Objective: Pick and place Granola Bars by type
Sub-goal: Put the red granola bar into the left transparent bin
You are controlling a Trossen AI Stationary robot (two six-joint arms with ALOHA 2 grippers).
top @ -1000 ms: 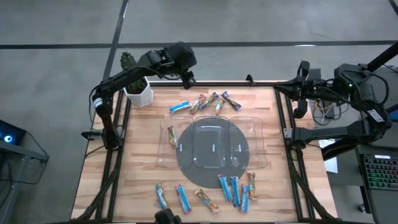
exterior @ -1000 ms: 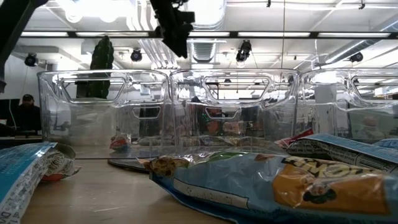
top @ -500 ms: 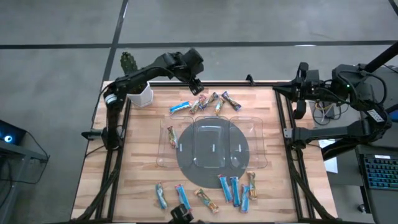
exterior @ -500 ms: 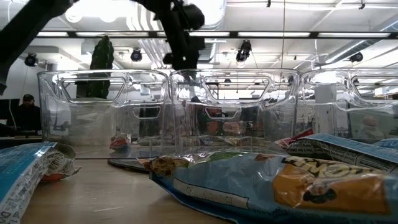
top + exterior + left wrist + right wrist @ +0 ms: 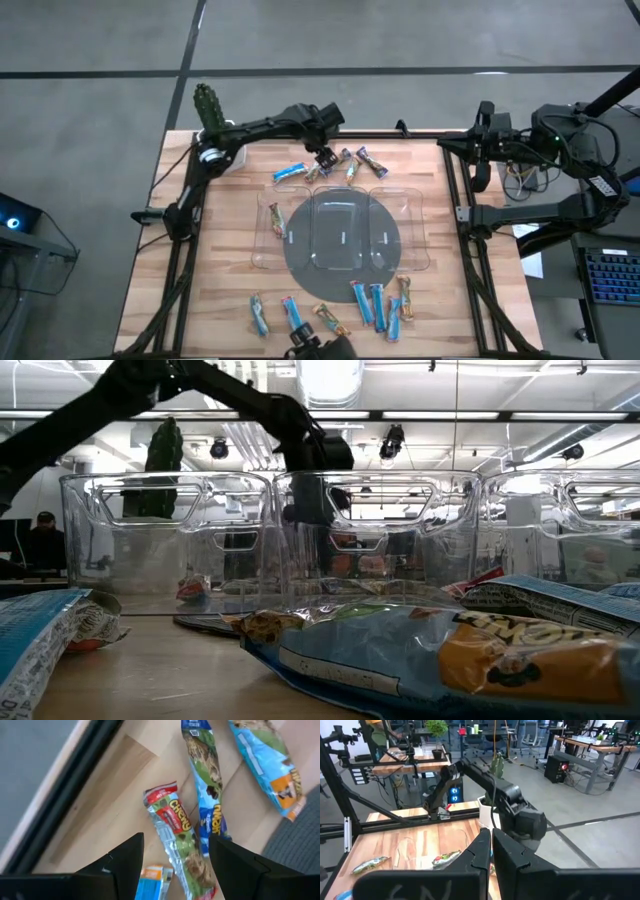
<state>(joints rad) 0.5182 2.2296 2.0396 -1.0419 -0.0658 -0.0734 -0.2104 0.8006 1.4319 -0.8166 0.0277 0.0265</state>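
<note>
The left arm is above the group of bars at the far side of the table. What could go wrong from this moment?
1. The red-and-green wrapped bar between the left gripper's open jaws lies close beside a blue wrapped bar, so both might be caught.
2. The clear plastic compartment tray is near and could be bumped.

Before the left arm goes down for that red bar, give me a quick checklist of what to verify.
1. Left gripper jaws open: ok.
2. Red-wrapped bar lined up between the jaws: ok, it lies in the gap in the left wrist view.
3. Neighbouring blue bar clear of the jaws: not ok, it lies right alongside the red one.
4. Clear tray has room: ok, only one bar shows in it.
5. Right gripper out of the way: ok, shut, parked at the table's right edge.
</note>
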